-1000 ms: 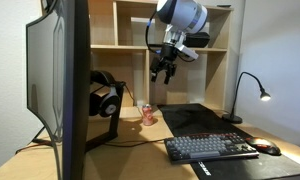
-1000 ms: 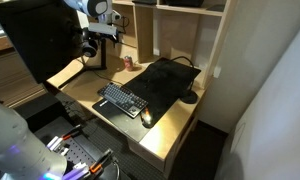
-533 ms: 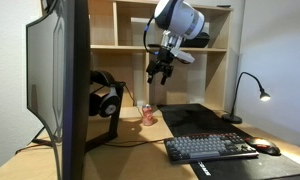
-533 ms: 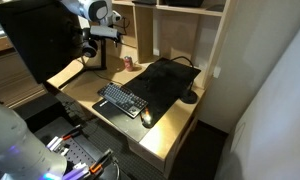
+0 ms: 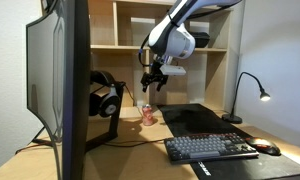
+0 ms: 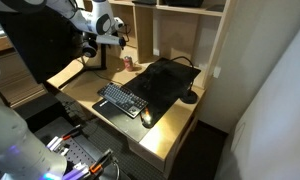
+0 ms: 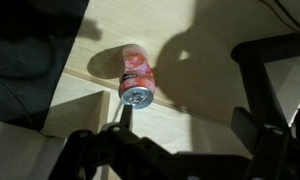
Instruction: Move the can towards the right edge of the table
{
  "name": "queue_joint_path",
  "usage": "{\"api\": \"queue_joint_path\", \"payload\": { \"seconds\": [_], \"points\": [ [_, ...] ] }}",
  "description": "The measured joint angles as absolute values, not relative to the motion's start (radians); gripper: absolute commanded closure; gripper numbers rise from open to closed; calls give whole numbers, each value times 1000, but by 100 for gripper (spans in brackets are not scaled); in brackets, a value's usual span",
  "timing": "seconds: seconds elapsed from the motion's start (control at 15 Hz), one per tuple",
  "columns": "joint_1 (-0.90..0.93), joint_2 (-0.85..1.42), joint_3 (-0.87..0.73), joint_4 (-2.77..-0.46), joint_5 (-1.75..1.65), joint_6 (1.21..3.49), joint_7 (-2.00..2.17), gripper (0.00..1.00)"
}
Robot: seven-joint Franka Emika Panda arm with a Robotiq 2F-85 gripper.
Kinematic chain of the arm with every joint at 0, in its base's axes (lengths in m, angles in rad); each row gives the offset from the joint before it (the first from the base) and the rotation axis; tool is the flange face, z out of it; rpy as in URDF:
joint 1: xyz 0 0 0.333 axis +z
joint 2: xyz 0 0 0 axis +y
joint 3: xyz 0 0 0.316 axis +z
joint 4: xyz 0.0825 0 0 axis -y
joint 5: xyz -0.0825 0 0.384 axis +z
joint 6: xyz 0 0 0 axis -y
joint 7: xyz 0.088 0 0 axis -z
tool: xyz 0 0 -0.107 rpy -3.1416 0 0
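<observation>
Standing upright: can, on worktop between headphones and black mat. End effector hovers above, jaws apart, empty. Risk: an off-centre descent clips the rim and topples it.

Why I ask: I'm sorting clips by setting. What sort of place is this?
Most likely an office or home-office workstation: a large monitor, a keyboard on a black mat, a desk lamp and headphones, with a pale wooden shelf unit behind.
</observation>
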State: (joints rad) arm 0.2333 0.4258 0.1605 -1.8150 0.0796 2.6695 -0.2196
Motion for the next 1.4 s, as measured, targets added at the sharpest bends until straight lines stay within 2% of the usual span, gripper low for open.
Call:
{"api": "queue_joint_path", "payload": {
  "seconds": [0.4, 0.87, 1.4],
  "points": [
    [229, 474, 164, -1780, 84, 2669, -143, 0],
    [208, 785, 92, -1423, 40, 2667, -75, 0],
    [241, 794, 163, -1417, 40, 2653, -75, 0]
  ]
}}
